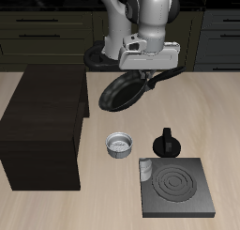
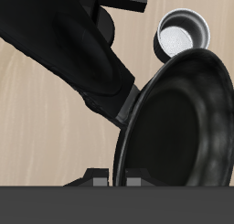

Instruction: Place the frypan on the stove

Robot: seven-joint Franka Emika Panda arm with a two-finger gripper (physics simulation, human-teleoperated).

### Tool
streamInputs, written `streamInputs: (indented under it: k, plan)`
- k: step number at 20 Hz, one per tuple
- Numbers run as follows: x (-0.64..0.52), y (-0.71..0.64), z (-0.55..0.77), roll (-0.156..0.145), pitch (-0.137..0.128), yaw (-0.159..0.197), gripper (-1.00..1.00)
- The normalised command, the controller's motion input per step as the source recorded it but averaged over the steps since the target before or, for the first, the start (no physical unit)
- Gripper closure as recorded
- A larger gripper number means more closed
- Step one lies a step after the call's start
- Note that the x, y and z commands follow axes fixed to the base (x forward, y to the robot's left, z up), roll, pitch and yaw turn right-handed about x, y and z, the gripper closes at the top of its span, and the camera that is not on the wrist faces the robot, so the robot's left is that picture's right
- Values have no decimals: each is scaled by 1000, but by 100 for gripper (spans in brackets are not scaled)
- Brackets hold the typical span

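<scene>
Pale wooden counter stretches below me, dark cabinets behind it. I am in the carrying step, as I judge it: my claw is clenched on the rim of the frypan, which hangs tilted in the air, clear of the counter, its bowl sloping down and away from my claw beside the big brown box. From my wrist, the frypan fills the view, with the small metal bowl beyond its rim. The stove lies near the front edge, well apart from the pan, next to a small black knob. Next I must travel forward over the bowl, level the pan, and lower it onto the burner rings.
</scene>
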Motion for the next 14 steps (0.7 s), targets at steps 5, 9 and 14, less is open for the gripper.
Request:
streamInputs:
  k: [5,9,14]
  plan:
    - [143,-10,9,-4,10,3,100]
    - [272,-7,91,-29,-2,-19,100]
    - [301,-11,64,-4,10,-17,100]
